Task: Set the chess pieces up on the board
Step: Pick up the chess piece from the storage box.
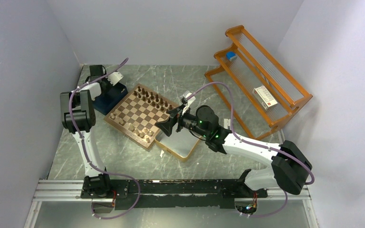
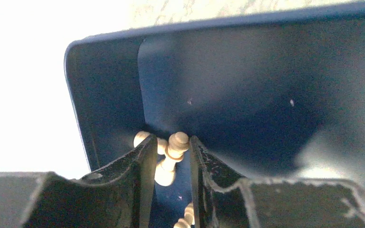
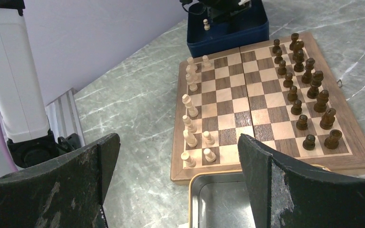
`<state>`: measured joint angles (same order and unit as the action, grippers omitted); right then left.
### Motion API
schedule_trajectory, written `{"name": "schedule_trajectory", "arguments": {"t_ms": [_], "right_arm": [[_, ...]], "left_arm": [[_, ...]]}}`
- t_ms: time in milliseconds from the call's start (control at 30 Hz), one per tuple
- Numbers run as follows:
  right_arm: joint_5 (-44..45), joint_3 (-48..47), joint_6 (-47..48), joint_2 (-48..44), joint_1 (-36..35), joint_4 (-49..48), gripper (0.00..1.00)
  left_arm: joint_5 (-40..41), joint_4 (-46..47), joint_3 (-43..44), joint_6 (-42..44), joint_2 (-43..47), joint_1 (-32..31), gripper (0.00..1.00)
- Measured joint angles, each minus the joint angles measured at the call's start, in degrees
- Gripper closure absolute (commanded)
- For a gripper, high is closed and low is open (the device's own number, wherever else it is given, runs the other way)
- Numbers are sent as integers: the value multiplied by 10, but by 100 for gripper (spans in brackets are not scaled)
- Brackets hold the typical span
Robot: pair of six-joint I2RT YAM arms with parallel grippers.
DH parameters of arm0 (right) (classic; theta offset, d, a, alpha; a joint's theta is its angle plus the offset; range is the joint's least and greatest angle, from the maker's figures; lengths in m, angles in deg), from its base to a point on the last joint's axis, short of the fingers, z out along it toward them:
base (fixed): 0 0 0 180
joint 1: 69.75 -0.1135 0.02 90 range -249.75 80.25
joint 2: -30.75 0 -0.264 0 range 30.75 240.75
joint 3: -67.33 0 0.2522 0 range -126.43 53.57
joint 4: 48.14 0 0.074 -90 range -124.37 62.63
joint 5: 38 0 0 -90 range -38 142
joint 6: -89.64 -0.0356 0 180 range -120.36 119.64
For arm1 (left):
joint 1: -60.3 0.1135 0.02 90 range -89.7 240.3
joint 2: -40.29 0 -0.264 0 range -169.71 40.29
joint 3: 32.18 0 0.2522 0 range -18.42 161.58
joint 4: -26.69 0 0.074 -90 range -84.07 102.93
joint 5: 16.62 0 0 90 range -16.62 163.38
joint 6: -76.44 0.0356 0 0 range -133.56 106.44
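The board (image 1: 126, 131) lies mid-table, also in the right wrist view (image 3: 176, 133). Dark chess pieces (image 1: 149, 97) (image 3: 309, 95) fill its far two rows. Several pale pieces (image 1: 133, 126) (image 3: 190, 118) stand along its near side. My left gripper (image 1: 109, 90) (image 2: 171, 154) reaches into the navy tray (image 2: 104, 95) (image 3: 228, 35), its jaws close around a tilted pale piece (image 2: 173, 156). More pale pieces (image 2: 142, 138) lie beside it. My right gripper (image 1: 164, 127) (image 3: 178, 156) is wide open and empty above the silver tin (image 3: 218, 199).
The silver gold-rimmed tin (image 1: 183, 145) touches the board's near right edge. An orange wooden rack (image 1: 261, 80) holding a small box stands at the back right. Grey walls close in the left, back and right. A metal rail (image 1: 171, 187) runs along the near edge.
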<state>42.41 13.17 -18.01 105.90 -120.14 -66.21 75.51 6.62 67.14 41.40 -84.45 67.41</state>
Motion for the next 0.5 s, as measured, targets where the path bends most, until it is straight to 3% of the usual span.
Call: {"name": "schedule_trajectory", "arguments": {"t_ms": [300, 500], "right_arm": [[3, 0, 2, 0, 0, -7, 0], [6, 3, 2, 0, 0, -16, 0]], "left_arm": [[2, -6, 18, 6, -16, -13, 85], [-7, -38, 36, -19, -16, -14, 89]]}}
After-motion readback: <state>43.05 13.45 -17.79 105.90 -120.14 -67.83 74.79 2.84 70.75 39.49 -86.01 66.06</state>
